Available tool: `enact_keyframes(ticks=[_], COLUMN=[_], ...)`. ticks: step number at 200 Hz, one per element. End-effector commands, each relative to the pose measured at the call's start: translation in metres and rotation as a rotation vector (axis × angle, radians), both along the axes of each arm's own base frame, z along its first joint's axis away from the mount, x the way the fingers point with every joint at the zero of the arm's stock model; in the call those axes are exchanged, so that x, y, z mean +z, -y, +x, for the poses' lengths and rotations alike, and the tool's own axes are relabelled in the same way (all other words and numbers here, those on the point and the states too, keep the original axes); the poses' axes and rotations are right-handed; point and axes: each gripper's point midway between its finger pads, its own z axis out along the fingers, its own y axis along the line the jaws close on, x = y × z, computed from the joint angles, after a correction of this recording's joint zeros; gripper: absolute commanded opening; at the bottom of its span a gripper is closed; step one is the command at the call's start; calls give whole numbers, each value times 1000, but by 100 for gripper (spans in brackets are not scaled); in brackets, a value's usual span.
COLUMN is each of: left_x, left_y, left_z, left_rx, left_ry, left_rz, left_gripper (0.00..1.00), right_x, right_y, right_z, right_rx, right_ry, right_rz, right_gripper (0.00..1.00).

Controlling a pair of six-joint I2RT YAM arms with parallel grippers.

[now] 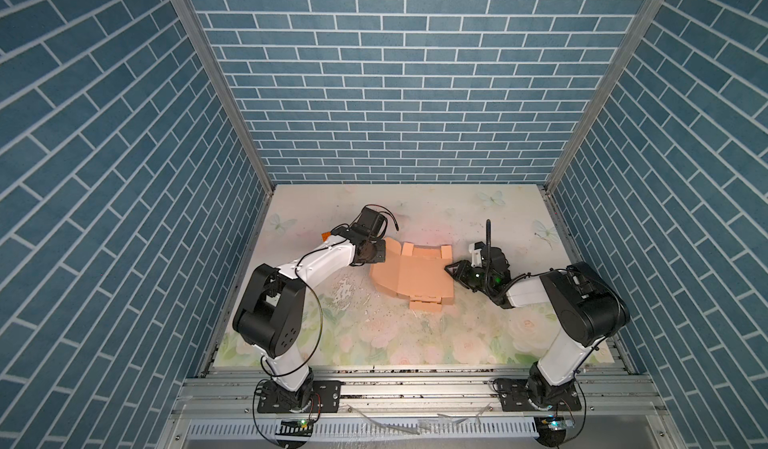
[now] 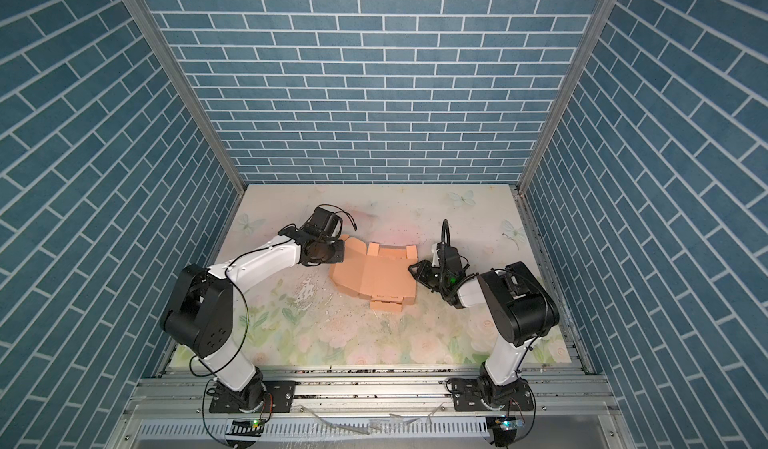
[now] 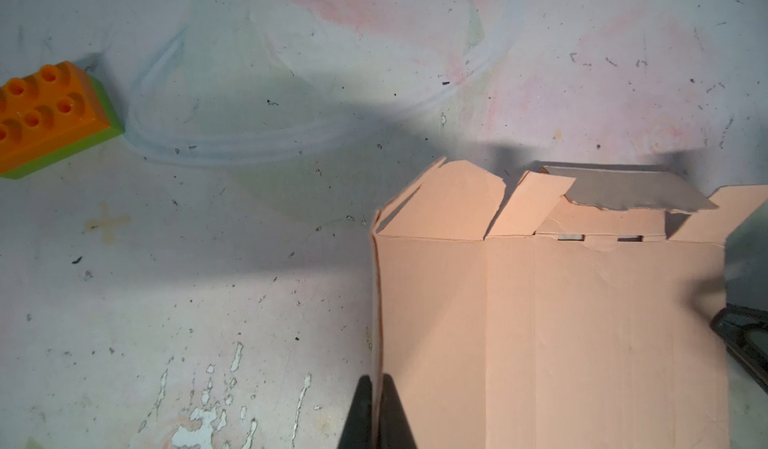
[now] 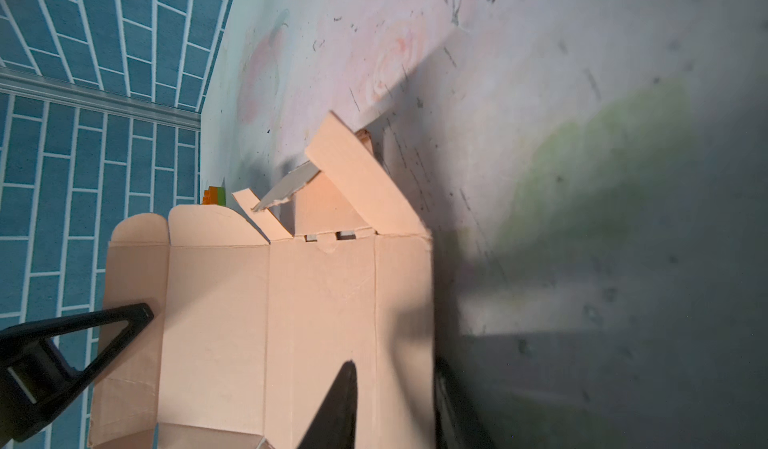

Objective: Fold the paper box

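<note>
The paper box [image 1: 409, 274] is seen in both top views near the middle of the tabletop [image 1: 415, 334], between the two arms, as a partly folded sheet of plain peach-tan card. Its faces are unprinted. A torn flap at its far end is shown grey on its underside in the left wrist view [image 3: 623, 193].

The tabletop is covered with a pale print of roses and butterflies, which is scuffed, speckled with dark marks and peeled in white patches [image 1: 345, 293]. The cell is closed in on three sides by walls [image 1: 395, 72] patterned as blue brick. An aluminium rail [image 1: 415, 388] runs along the near edge, and the arm bases are bolted to it.

The left pincer [image 3: 376, 384] is closed tight on the box's left edge, with the thin card caught between its black fingers. The right pincer [image 4: 395, 368] is set at the box's right edge with its jaws partly apart. One finger [image 4: 340, 405] lies over the card and the other is lost in shadow beside it, so it cannot be told whether the card is gripped.

An orange studded brick [image 3: 45, 110] with a green layer beneath is cut off by the frame edge in the left wrist view. In a top view it is mostly hidden behind the left arm [image 1: 325, 235].
</note>
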Motion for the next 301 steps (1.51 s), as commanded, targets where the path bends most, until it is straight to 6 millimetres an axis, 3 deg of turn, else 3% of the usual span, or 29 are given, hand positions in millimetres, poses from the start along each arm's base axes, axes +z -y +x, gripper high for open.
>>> enact_keyframes(ticks=[1, 27, 43, 62, 77, 103, 118, 173, 227, 257, 301], left_x=[-3, -5, -3, 10, 27, 57, 74, 100, 94, 90, 78], left_y=[-1, -1, -1, -7, -16, -32, -31, 40, 105, 131, 152], left_z=[-7, -9, -10, -8, -5, 4, 9, 25, 41, 46, 65], left_rx=[4, 8, 11, 2, -6, -26, -68, -416, -674, -789, -869], left_ry=[-12, -13, -10, 16, 49, 102, 148, 263, 286, 331, 343], left_rz=[2, -11, -13, 20, 51, 91, 111, -81, -256, -316, -340], left_gripper=[7, 10, 20, 42, 53, 61, 64, 69, 72, 73, 73], right_x=[2, 5, 8, 16, 23, 35, 41, 74, 90, 90, 94], right_y=[-10, -11, -11, -15, -16, -14, -11, -15, -20, -23, -31], right_z=[0, 0, 1, 0, -2, -2, -1, 10, 21, 27, 33], right_rx=[17, 31, 50, 108, 170, 263, 312, 487, 578, 610, 641], right_ry=[3, 14, 27, 52, 70, 90, 107, 194, 253, 272, 301], right_rz=[22, 0, -26, -59, -110, -227, -295, -427, -488, -502, -484], right_gripper=[24, 11, 0, 0, 0, 0, 0, 0, 0, 0, 0])
